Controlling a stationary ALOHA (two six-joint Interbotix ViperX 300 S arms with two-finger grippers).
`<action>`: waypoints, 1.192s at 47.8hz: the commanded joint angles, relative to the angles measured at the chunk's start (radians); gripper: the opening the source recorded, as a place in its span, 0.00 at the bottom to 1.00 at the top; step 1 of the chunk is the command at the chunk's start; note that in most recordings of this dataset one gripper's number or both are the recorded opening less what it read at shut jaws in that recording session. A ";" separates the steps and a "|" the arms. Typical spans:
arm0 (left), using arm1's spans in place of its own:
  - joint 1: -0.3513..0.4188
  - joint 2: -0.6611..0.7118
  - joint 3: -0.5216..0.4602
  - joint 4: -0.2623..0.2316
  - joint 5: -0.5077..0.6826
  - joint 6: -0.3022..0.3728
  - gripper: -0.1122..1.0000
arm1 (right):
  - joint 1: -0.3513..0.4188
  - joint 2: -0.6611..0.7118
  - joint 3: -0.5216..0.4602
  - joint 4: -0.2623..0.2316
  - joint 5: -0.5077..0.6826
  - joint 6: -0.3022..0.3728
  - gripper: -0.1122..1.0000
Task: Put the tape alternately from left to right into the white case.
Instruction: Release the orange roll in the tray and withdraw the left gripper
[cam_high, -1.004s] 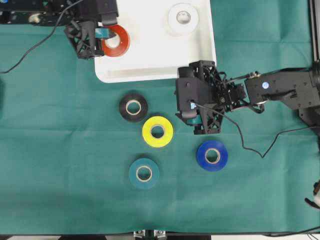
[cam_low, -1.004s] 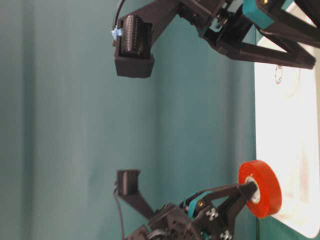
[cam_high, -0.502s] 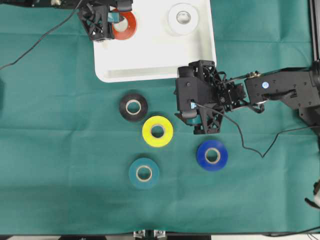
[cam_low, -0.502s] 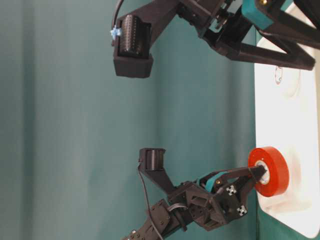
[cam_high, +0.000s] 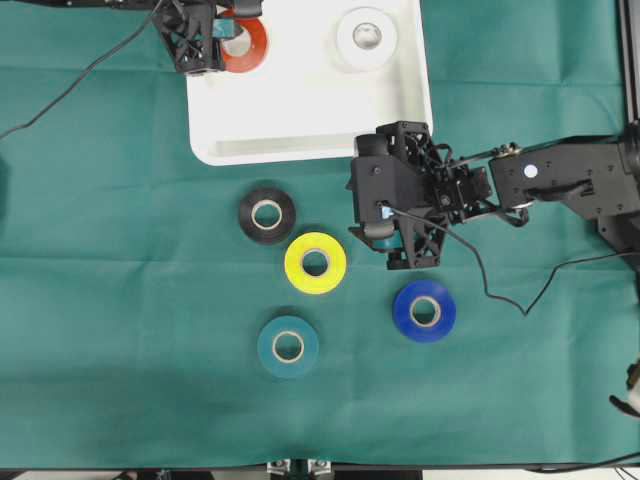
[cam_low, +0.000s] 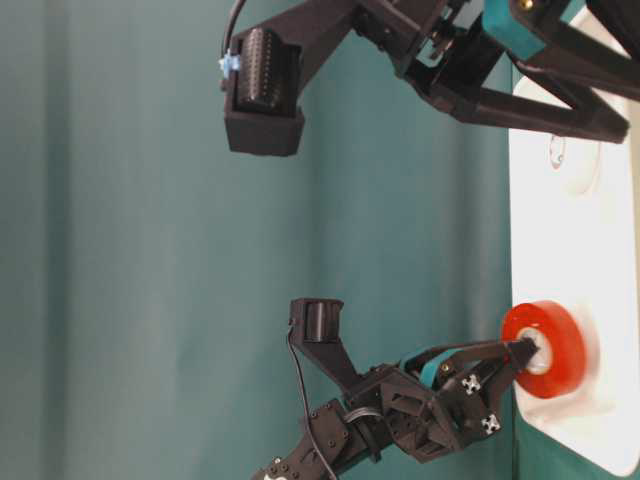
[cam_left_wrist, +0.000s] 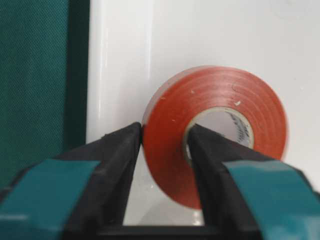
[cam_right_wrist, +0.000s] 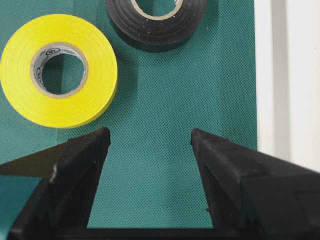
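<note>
Left gripper (cam_high: 228, 40) sat at the case's (cam_high: 300, 120) far left corner, one finger (cam_left_wrist: 117, 165) outside the red roll (cam_high: 243, 45) and one through its core; jaws lay against the wall of tape, and whether they still pinched it could not be told. Red roll lay flat on the glossy white plastic floor, just inside the raised rim. Wrist view showed the roll's smooth wound face, pale cardboard core and small dark print inside it, too blurred to read.

White roll (cam_high: 366, 35) lay flat in the case's far right corner, well apart from the red.

On the woven green cloth (cam_high: 120, 300), left to right: black roll (cam_high: 267, 214), teal roll (cam_high: 288, 346), yellow roll (cam_high: 315, 263), blue roll (cam_high: 424, 311), all flat rings, none touching.

Right gripper (cam_right_wrist: 150, 145) hung with jaws wide apart and nothing between them, over bare cloth between yellow roll and case edge. Its wrist view showed a round logo and printing on the yellow core, unreadable, and the cloth's fine dotted weave; overhead view did not resolve either.

Table-level view alone showed the red roll's thickness, resting on the case floor.
</note>
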 joint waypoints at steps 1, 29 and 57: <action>0.003 -0.015 -0.025 0.002 -0.009 0.000 0.16 | 0.000 -0.018 -0.020 -0.003 -0.008 0.002 0.76; -0.018 -0.083 0.026 0.002 -0.008 0.003 0.72 | 0.002 -0.018 -0.015 -0.003 -0.008 0.002 0.76; -0.318 -0.325 0.244 -0.003 -0.064 -0.014 0.72 | 0.000 -0.018 -0.021 -0.023 -0.008 0.002 0.76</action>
